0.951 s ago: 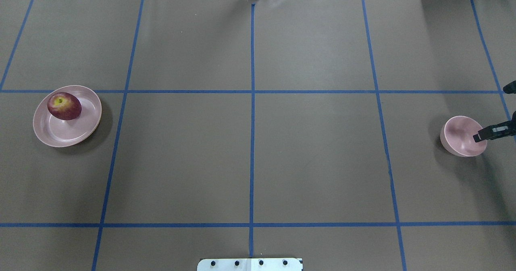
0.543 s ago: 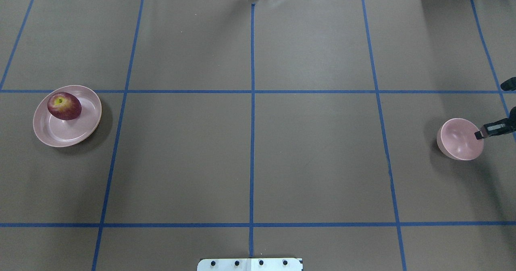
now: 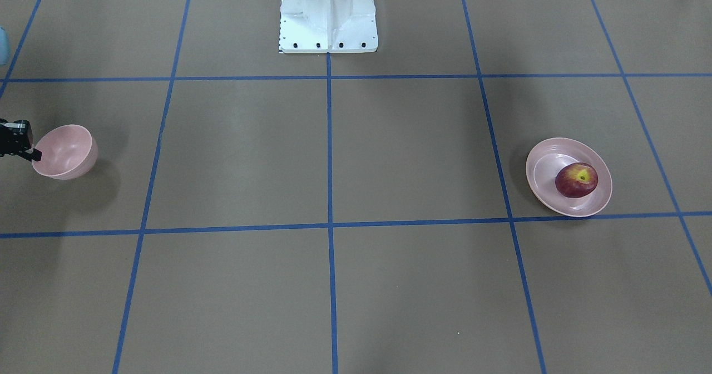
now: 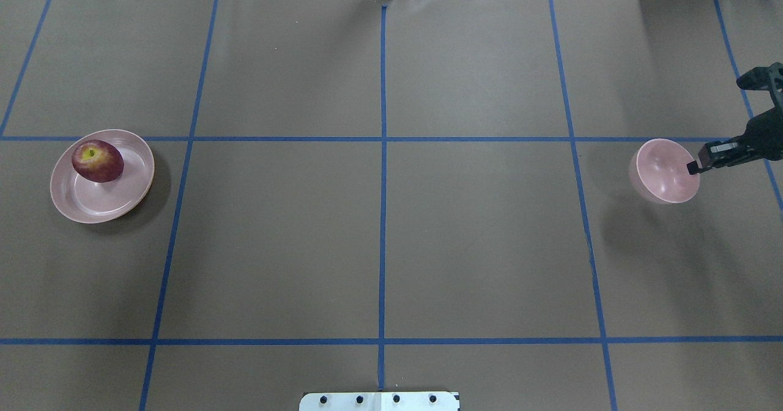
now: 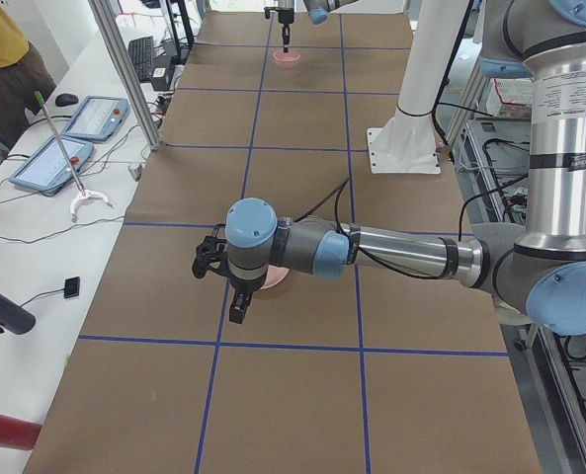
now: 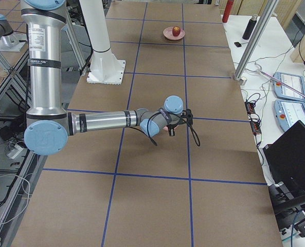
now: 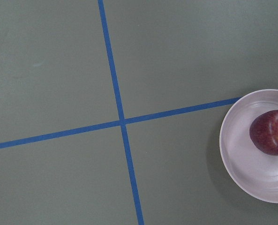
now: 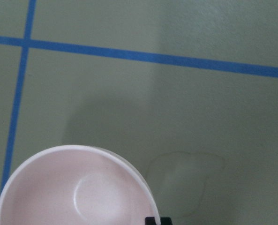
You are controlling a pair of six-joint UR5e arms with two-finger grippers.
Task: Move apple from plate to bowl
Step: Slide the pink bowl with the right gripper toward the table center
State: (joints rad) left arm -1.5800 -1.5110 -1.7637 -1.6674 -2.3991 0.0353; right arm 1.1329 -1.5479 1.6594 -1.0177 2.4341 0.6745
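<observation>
The dark-red apple (image 4: pixel 97 160) lies on the far part of the wide pink plate (image 4: pixel 92 206) at the table's left; both also show in the front view, the apple (image 3: pixel 576 180) on the plate (image 3: pixel 542 168), and in the left wrist view, the apple (image 7: pixel 271 132) on the plate (image 7: pixel 242 159). My right gripper (image 4: pixel 694 167) is shut on the rim of the small pink bowl (image 4: pixel 664 169) and holds it tilted above the table at the far right. The empty bowl (image 8: pixel 73 187) shows at the lower left of the right wrist view. My left gripper (image 5: pixel 235 296) hangs over the plate; I cannot tell its state.
The robot's white base (image 3: pixel 328 12) stands at the table's middle edge. Blue tape lines (image 4: pixel 382 154) divide the brown table cover. Tablets and cables (image 5: pixel 85 123) lie on a side bench beyond the table.
My right gripper has lifted the bowl off the table and carried it left and farther away in the overhead view. Its shadow now lies apart from it. Apple and plate have not moved.
</observation>
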